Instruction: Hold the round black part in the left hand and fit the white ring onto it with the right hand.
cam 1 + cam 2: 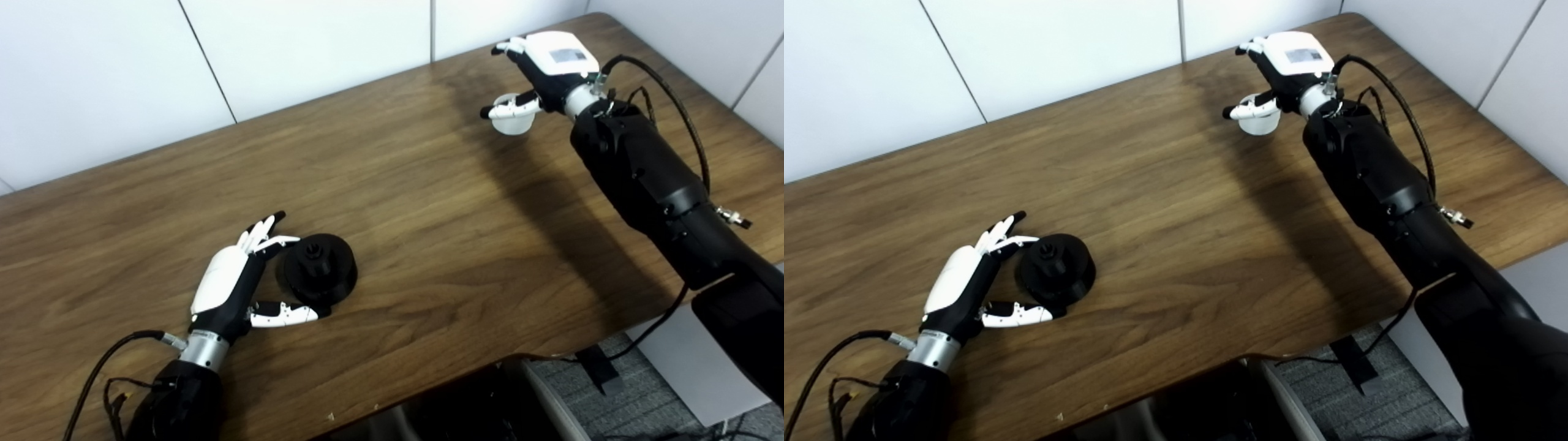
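presently both pickups are judged underway. round black part (pixel 320 267) rests on the tabletop (pixel 429 220), near side; left robot hand (pixel 236 282) is cupped beside it, digits spread, not yet clamped. white ring (pixel 511 121) is seen far right, pinched under the right robot hand (pixel 539 73). next: the left grip is to be closed, the part raised, the ring carried across.
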`<control>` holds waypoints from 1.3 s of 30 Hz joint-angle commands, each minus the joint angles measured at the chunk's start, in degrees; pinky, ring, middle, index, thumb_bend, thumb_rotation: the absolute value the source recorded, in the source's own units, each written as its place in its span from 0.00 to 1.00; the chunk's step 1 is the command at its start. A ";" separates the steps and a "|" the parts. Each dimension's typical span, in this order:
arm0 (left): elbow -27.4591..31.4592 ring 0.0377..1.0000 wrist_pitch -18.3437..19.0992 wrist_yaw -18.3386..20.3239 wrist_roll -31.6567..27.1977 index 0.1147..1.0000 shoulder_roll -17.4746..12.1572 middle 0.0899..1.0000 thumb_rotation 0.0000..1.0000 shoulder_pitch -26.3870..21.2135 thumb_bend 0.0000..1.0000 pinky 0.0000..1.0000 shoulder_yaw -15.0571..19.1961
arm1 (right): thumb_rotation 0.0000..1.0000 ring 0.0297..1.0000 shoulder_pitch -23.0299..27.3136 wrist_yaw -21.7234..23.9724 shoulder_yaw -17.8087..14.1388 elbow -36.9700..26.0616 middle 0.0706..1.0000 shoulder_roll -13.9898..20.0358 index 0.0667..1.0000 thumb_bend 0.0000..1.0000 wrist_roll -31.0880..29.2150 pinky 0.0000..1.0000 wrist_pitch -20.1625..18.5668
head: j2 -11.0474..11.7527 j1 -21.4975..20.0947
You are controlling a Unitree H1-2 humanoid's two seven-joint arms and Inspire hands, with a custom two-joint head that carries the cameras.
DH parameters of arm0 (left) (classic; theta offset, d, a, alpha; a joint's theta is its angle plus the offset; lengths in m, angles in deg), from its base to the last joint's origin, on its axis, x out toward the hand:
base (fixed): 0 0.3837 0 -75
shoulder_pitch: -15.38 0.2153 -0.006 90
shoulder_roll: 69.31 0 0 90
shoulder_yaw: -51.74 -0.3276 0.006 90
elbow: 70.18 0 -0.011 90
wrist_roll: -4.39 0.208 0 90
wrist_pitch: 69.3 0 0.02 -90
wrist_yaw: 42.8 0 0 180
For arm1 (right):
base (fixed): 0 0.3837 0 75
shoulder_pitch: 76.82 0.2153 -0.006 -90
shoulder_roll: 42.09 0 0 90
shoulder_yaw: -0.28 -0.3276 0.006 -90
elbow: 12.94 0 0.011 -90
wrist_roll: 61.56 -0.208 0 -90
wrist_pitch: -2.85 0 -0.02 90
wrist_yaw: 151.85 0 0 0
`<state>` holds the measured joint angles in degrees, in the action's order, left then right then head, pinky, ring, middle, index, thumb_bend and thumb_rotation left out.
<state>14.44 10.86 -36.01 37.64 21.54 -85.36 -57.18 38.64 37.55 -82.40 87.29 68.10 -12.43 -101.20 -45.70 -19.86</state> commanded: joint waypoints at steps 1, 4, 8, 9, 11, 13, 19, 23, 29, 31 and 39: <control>0.09 1.00 0.84 0.10 0.39 0.66 -0.55 1.00 0.43 -0.08 1.00 1.00 0.28 | 0.50 0.93 2.40 -0.61 -1.06 -0.92 0.90 2.24 0.85 0.70 -0.61 0.89 -0.25 | -0.11 0.01; 0.16 1.00 0.92 0.29 0.10 0.66 -0.49 1.00 0.42 -0.05 1.00 1.00 0.39 | 0.48 0.93 2.14 -0.62 -0.84 -0.46 0.90 2.49 0.85 0.69 -1.01 0.89 -0.05 | -0.11 0.01; 0.16 1.00 0.77 0.17 0.14 0.66 -0.51 1.00 0.42 -0.08 1.00 1.00 0.46 | 0.45 0.93 1.99 0.21 -0.35 -0.27 0.89 2.87 0.86 0.67 -1.49 0.90 -0.05 | -0.27 0.21; 0.18 1.00 0.73 0.12 0.19 0.66 -0.54 1.00 0.42 -0.08 1.00 1.00 0.47 | 0.45 0.93 1.97 0.55 -0.18 -0.27 0.89 2.94 0.86 0.67 -1.60 0.90 -0.16 | -0.27 0.21; 0.36 1.00 0.75 0.10 0.31 0.66 -0.59 1.00 0.42 -0.03 1.00 1.00 0.48 | 0.44 0.93 1.92 1.24 0.19 -0.23 0.89 3.07 0.86 0.66 -1.63 0.90 -0.35 | -0.32 0.40; 0.47 1.00 0.92 0.24 0.36 0.66 -0.63 1.00 0.42 0.02 1.00 1.00 0.48 | 0.43 0.92 1.82 1.79 0.56 -0.11 0.88 3.18 0.86 0.66 -1.70 0.89 -0.39 | -0.40 0.42; 0.62 1.00 1.01 0.47 0.07 0.66 -0.65 1.00 0.42 0.12 1.00 1.00 0.63 | 0.40 0.93 1.53 3.75 1.61 -0.21 0.88 3.33 0.85 0.65 -1.55 0.90 -1.62 | -0.49 0.48; 0.91 1.00 1.10 0.54 0.22 0.66 -0.62 1.00 0.42 0.25 1.00 1.00 0.60 | 0.39 0.92 1.52 5.28 2.16 -0.34 0.89 3.38 0.86 0.65 -1.06 0.90 -2.51 | -0.64 0.61; 1.08 1.00 1.05 0.51 0.24 0.65 -0.50 1.00 0.41 0.28 1.00 1.00 0.59 | 0.39 0.92 1.52 5.99 2.91 0.04 0.88 3.39 0.86 0.65 -0.81 0.89 -2.55 | -0.86 0.88; 1.15 1.00 1.08 0.56 0.27 0.65 -0.56 1.00 0.42 0.28 1.00 1.00 0.61 | 0.39 0.92 1.52 6.58 3.17 0.18 0.89 3.33 0.86 0.64 -0.87 0.91 -2.83 | -0.95 0.96; 1.47 1.00 1.25 0.85 0.26 0.65 -0.77 1.00 0.42 0.35 1.00 1.00 0.74 | 0.38 0.93 1.80 7.05 3.91 1.18 0.90 3.14 0.87 0.64 -0.67 0.92 -3.43 | -0.99 1.13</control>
<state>14.92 11.04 -35.47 37.79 21.58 -85.12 -56.93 38.21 45.05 -78.47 88.53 69.67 -13.75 -103.98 -46.67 -18.72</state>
